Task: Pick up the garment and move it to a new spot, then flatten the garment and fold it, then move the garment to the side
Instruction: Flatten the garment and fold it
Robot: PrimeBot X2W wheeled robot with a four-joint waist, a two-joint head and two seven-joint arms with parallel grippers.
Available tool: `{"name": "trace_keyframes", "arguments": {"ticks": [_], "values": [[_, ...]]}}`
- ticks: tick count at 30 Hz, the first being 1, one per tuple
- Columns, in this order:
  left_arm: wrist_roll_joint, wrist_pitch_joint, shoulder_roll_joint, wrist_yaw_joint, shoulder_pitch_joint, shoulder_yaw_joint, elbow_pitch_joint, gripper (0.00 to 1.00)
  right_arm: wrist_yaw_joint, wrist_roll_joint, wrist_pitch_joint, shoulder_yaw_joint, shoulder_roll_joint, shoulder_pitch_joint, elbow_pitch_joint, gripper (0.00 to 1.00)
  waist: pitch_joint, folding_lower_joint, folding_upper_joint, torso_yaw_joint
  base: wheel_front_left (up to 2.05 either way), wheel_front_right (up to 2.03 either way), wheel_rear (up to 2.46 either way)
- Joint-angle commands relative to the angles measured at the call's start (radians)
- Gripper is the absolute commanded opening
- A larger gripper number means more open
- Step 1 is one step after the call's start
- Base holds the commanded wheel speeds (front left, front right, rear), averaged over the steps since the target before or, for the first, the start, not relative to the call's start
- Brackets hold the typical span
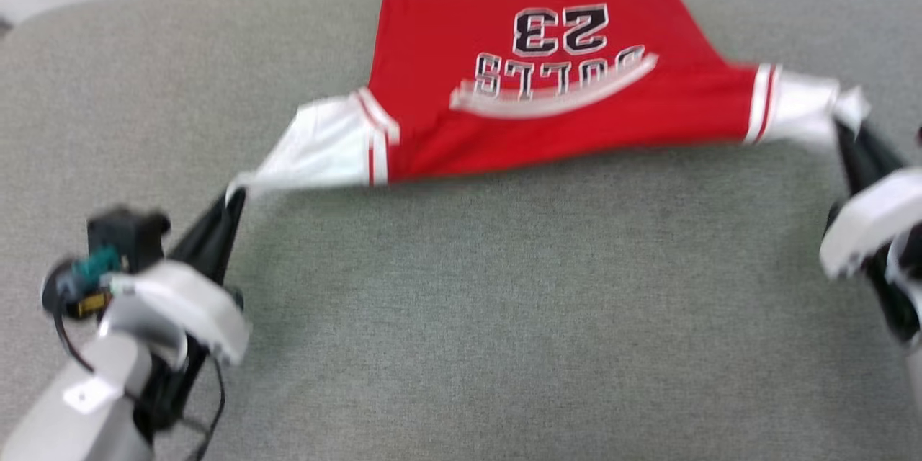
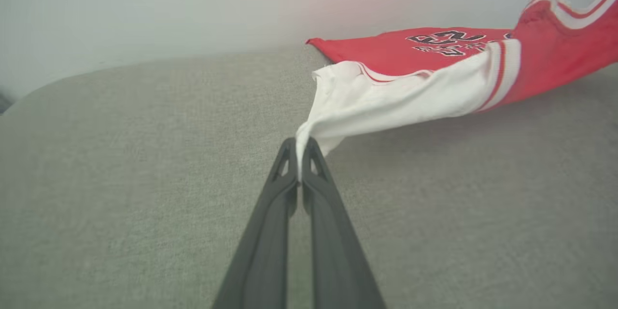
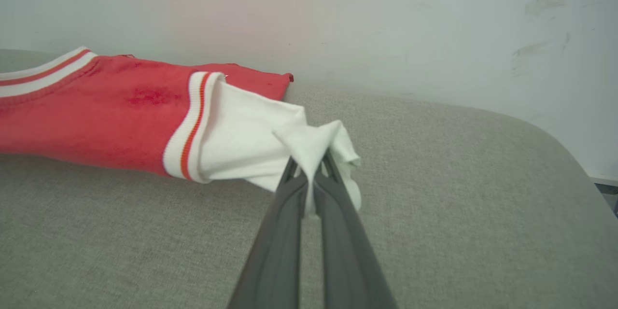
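Note:
The garment [image 1: 547,79], a red jersey with white sleeves and black numerals, is stretched wide and lifted at its near edge, its far part resting on the grey surface. My left gripper [image 1: 234,196] is shut on the tip of one white sleeve [image 2: 386,101]. My right gripper [image 1: 844,122] is shut on the bunched end of the other white sleeve [image 3: 251,140]. In the left wrist view the left gripper [image 2: 300,147] pinches white cloth between its tips. The right gripper [image 3: 310,166] holds a wad of cloth that pokes out past its tips.
A grey fabric-covered surface [image 1: 504,302] with rounded corners spreads under everything. A pale wall [image 3: 386,24] runs along its far edge, just behind the garment. The near half of the surface lies bare between my two arms.

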Motion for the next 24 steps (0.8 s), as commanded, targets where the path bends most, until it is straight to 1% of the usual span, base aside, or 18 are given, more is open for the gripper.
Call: {"name": "trace_keyframes", "arguments": {"ticks": [1, 7, 13, 19, 24], "values": [[-0.005, 0.004, 0.015, 0.014, 0.043, 0.001, -0.014, 0.00, -0.002, 0.019, 0.014, 0.011, -0.019, 0.050, -0.027, 0.00, -0.026, 0.0004, 0.0000, -0.004, 0.00, 0.00, 0.00], [-0.028, 0.038, 0.052, 0.036, 0.185, -0.020, -0.076, 0.00, -0.001, 0.098, 0.106, 0.057, -0.070, 0.235, -0.140, 0.00, -0.087, 0.0004, 0.0000, -0.012, 0.00, 0.00, 0.00], [-0.037, 0.080, 0.088, 0.049, 0.303, -0.054, -0.131, 0.00, -0.001, 0.177, 0.196, 0.099, -0.119, 0.380, -0.223, 0.00, -0.146, 0.0004, 0.0000, -0.025, 0.00, 0.00, 0.00], [-0.033, 0.082, 0.114, 0.076, 0.407, -0.077, -0.202, 0.00, -0.001, 0.240, 0.248, 0.085, -0.149, 0.488, -0.283, 0.00, -0.166, 0.0004, 0.0000, -0.028, 0.00, 0.00, 0.00], [-0.054, 0.085, 0.145, 0.102, 0.477, -0.066, -0.244, 0.00, -0.001, 0.276, 0.290, 0.087, -0.180, 0.559, -0.321, 0.00, -0.165, 0.0004, 0.0000, -0.030, 0.00, 0.00, 0.00]]}}
